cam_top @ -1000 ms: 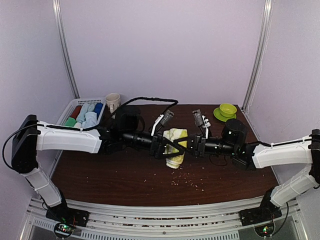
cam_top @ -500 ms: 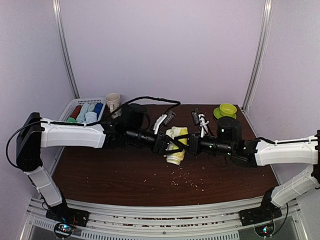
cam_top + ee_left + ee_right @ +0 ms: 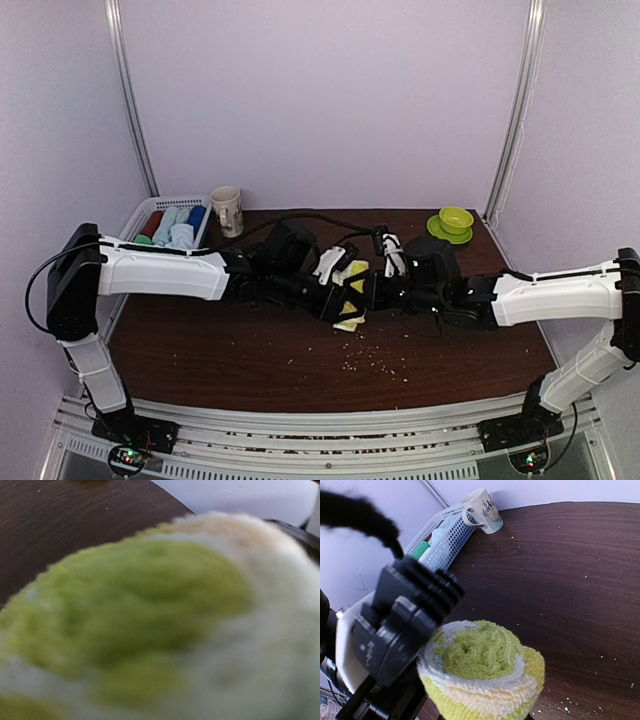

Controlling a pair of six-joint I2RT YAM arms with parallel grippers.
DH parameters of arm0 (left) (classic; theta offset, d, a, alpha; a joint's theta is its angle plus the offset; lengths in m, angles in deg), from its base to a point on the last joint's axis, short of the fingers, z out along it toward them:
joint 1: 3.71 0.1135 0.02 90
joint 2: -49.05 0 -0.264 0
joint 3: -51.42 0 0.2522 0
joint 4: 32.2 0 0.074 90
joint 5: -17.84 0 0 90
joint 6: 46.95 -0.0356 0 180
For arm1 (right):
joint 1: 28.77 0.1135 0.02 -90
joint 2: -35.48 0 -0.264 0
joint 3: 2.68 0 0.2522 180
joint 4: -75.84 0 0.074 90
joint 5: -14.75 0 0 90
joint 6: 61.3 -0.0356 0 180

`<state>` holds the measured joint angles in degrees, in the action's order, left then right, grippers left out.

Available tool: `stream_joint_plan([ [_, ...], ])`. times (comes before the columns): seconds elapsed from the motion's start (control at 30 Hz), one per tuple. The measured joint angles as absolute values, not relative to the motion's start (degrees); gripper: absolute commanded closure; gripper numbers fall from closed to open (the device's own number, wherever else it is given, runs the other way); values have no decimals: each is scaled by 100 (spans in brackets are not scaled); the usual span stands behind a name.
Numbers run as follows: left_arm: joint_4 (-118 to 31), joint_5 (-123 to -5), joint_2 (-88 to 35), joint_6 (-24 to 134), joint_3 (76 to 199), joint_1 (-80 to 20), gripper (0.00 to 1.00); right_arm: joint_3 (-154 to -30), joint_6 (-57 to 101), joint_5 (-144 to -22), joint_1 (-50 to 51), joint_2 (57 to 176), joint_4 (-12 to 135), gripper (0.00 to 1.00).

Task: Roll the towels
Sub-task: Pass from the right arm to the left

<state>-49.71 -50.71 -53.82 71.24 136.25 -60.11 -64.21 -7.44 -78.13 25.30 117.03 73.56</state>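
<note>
- Pale crumbs (image 3: 375,362) are scattered on the dark wooden worktop (image 3: 250,350), nearest the arm bases.
- At mid-worktop the yellow-green towel (image 3: 485,655) is a short fat roll between both arms.
- The right end effector (image 3: 368,292) is clamped on the roll, whose spiral end faces its camera.
- The left end effector (image 3: 338,292) presses against the roll's side. Its fingers are hidden, so I cannot tell whether it grips.
- At the far left, a white slatted basket (image 3: 140,215) holds coloured rolls (image 3: 175,225), with a mug (image 3: 227,208) beside it.
- At the far right stands a green cup (image 3: 456,217) on its saucer (image 3: 440,232).
</note>
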Motion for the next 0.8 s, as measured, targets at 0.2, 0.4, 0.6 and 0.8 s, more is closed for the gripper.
stream_joint_plan([
  [0.2, -5015, -5362, -5360, 7143, 13630, -6057, 92, -6504, -845, -7504, 2602, 11701, 7186, 81],
  [0.4, -5096, -5532, -5305, 7124, 13638, -6079, 100, -6605, -956, -7343, 2621, 11701, 7081, 34],
  [0.6, -5846, -5565, -4971, 6912, 13687, -5867, 100, -6786, -797, -7303, 2451, 11574, 6688, 0],
  [0.8, -7266, -5617, -4206, 6405, 14036, -4418, 100, -6882, -467, -7507, 1852, 11091, 6388, 0],
])
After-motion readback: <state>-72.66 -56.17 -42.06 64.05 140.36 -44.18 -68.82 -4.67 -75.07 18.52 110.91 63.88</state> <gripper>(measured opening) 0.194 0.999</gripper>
